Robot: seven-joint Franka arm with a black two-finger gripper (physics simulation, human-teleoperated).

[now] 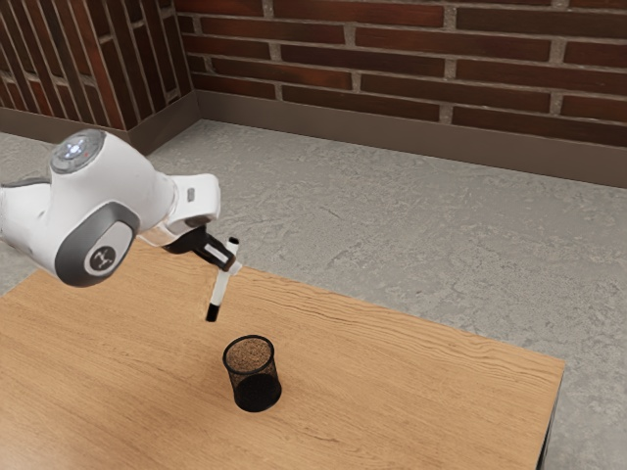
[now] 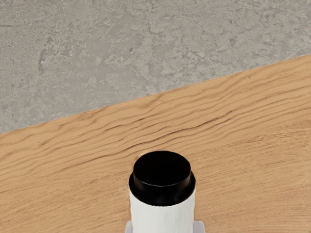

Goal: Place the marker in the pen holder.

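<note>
One steady carry, with fingers [image 1: 229, 261] clenched around the marker [image 1: 219, 289], held slightly tilted above the surface [image 1: 392, 392]: centre it over the pen holder [image 1: 257, 384], straighten, lower inside, then release.

1 white marker [image 1: 221, 285] with 2 black ends is held at a slant, its upper end leaning toward the exterior view's right and its longer black end pointing down, by the worktop's [image 1: 411, 397] long edge on the floor side. It is outside the pen holder, apart from its rim. The pen holder [image 1: 254, 382], 1 black mesh cylinder with a round open top and a dark base, stands upright on the worktop, set in from that same edge and well apart from the corner at the exterior view's right.
</note>
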